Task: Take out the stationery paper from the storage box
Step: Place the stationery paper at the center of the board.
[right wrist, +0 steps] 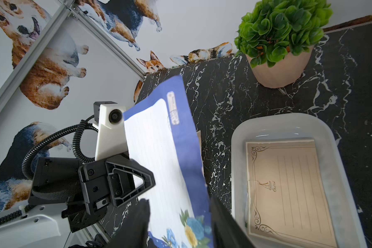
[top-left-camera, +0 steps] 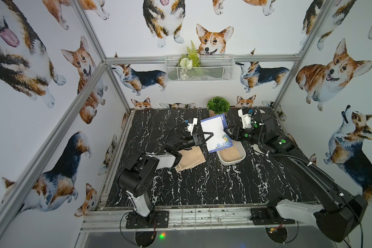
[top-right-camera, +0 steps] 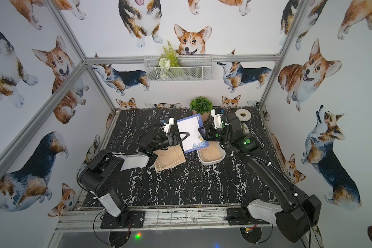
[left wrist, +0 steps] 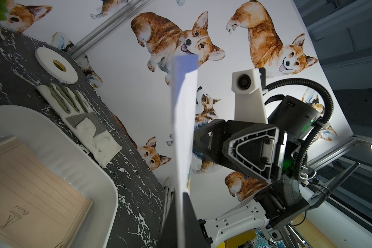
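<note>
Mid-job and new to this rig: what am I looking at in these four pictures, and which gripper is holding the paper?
This is a two-armed robot with pincer grippers over a black marble-patterned table. Two pictures look down from overhead; the other two come from a camera on each arm's wrist. The left gripper is shut on one edge of a white letter sheet with a blue floral border, held above the table. The right gripper stands open around the opposite edge. Tan ruled sheets lie in the shallow white tray; another tan stack lies on the table outside it.
</note>
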`<state>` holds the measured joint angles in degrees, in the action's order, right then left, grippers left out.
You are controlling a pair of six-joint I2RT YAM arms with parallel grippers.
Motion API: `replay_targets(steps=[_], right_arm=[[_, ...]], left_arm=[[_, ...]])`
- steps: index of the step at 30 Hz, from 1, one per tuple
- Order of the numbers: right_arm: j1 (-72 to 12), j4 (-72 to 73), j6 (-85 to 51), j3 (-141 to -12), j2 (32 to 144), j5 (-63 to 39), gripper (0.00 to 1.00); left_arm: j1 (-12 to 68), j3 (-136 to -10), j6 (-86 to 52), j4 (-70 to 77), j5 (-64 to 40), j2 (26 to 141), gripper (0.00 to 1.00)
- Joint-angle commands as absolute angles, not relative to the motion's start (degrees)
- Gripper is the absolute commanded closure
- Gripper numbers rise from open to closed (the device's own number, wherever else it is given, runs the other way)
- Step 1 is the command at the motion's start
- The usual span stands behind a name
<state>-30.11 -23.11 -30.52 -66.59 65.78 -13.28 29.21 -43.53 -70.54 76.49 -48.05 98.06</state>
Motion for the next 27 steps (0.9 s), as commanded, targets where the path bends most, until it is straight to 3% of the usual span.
replay_targets(steps=[1,6,12,18,27], right_arm=[[-29.98,-21.24,-28.59,-65.0,62.44,-10.99,0.29],[-27.14,-15.55,-28.89,-60.9,58.7,-16.91,0.2],[-21.27,8.47,-39.71,-51.69,58.16,-40.1,0.11],[-22.28,34.21,-55.67,-48.82,68.76,-53.6,0.16],[-29.44,18.2,-42.41,-52.63,71.53,-50.82,0.24]], left_arm=[[27.74,-42.33,-67.16,72.95,-51.25,95.37,1.0],[27.31,-42.8,-53.68,50.79,-52.35,85.29,1.0],[27.28,-46.64,-35.52,20.43,-52.77,75.29,1.0],[27.31,-47.9,-32.44,13.86,-53.18,70.2,1.0],[27.28,-48.25,-32.36,13.19,-52.28,69.7,1.0]])
